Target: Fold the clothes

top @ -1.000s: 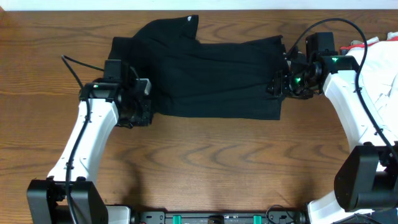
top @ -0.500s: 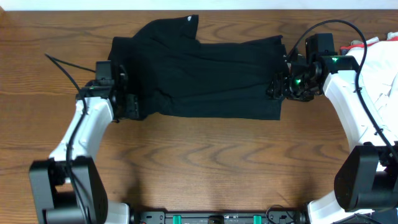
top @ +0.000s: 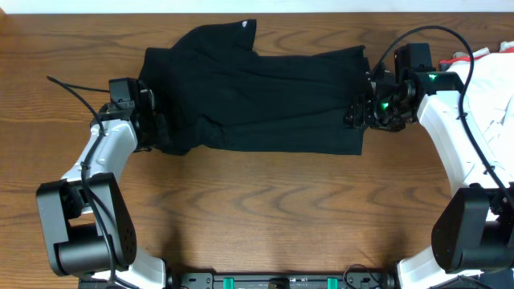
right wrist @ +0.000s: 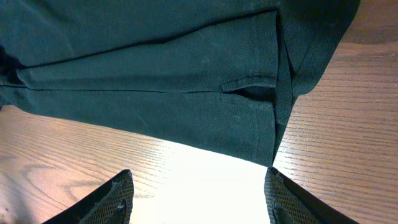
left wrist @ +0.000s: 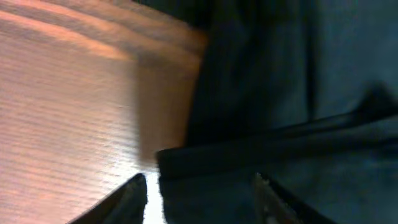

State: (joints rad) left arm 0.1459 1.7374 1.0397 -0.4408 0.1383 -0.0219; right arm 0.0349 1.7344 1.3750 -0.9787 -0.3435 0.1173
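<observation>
Over the middle of the table (top: 257, 217), my left gripper (left wrist: 198, 190) and right gripper (right wrist: 198, 186) stand apart, empty, so I think grabbing just one layer could bunch the shirt (top: 273, 104).

left wrist view: blurred | black cloth (top: 502, 96): cut by right edge | logo (top: 243, 26): unreadable

L arm (top: 96, 160): rises from base at bottom-left, forearm slants up-right, wrist bent. L gripper (top: 155, 128) points right, held low. Wrist cam: L fingertips (left wrist: 135, 190) apart, jaws parted.
R arm (top: 458, 140): up from base at bottom-right, elbow near bottom, wrist turned left. R gripper (top: 359, 112) points left, held low. Wrist cam: R fingertips (right wrist: 118, 194) spread wide, jaws parted.
</observation>
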